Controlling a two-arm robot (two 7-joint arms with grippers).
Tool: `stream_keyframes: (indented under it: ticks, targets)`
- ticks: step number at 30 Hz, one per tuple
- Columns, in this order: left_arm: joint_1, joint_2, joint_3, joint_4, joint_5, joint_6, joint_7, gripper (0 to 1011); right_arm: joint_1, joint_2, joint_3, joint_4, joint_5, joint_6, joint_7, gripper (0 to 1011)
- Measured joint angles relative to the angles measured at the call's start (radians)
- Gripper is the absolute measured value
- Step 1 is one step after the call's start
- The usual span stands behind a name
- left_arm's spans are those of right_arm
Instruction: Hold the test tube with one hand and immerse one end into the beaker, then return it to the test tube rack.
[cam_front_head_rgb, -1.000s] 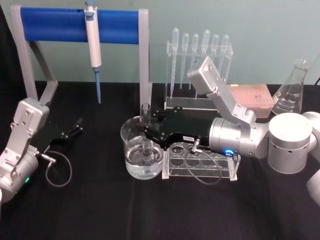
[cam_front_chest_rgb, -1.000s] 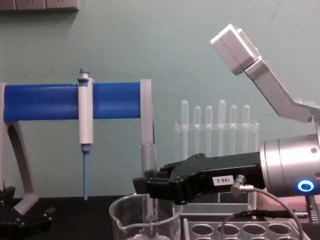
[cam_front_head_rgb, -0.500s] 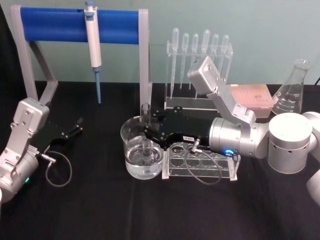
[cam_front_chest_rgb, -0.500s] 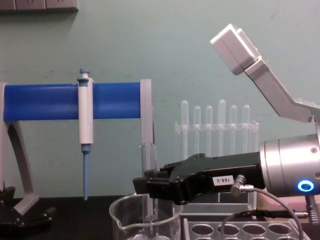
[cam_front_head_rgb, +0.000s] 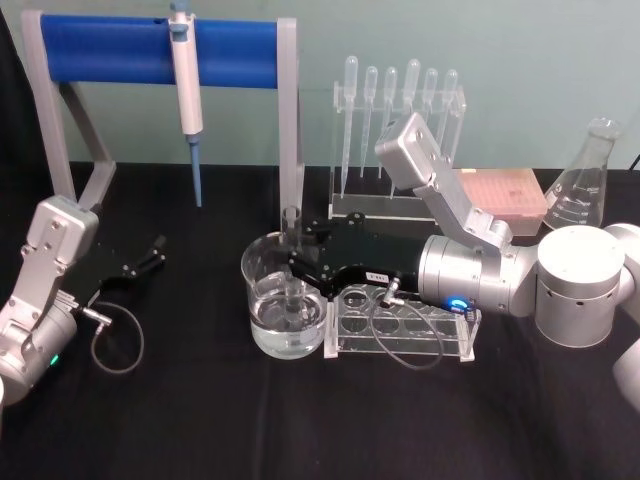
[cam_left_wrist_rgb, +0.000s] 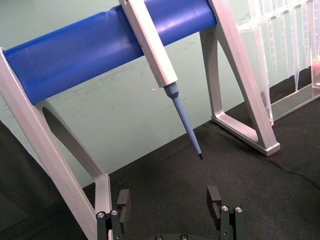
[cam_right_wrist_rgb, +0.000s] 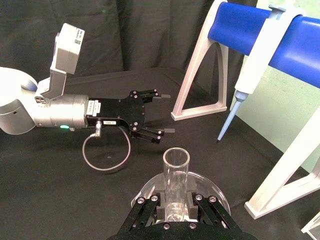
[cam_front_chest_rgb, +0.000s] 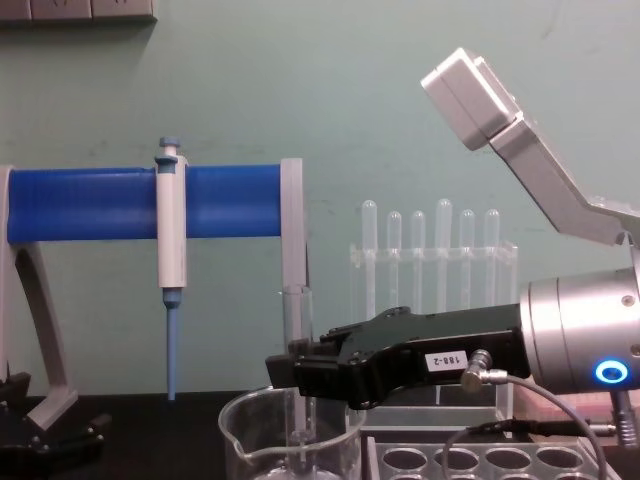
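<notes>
A table (cam_front_head_rgb: 200, 420) covered in black cloth carries everything. Along its far edge stand, from left to right, a grey-legged stand with a blue crossbar (cam_front_head_rgb: 110, 50), a clear acrylic rack of pipettes (cam_front_head_rgb: 365, 205), a flat pink box (cam_front_head_rgb: 505, 190) and, at the far right, a conical glass flask (cam_front_head_rgb: 585, 185). Nearer, about the middle of the table, the beaker (cam_front_head_rgb: 275, 325) sits with clear liquid in its bottom, and the clear test tube rack (cam_front_head_rgb: 455, 335) stands just beside it on the right, so close that I cannot tell whether they touch.
</notes>
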Motion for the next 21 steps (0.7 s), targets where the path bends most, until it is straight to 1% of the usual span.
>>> stream_keyframes:
  ticks: [21]
  targets:
    - [0.000,0.000,0.000,0.000,0.000,0.000,0.000,1000,0.000,0.000,0.000,0.000,0.000,0.000,0.000,241]
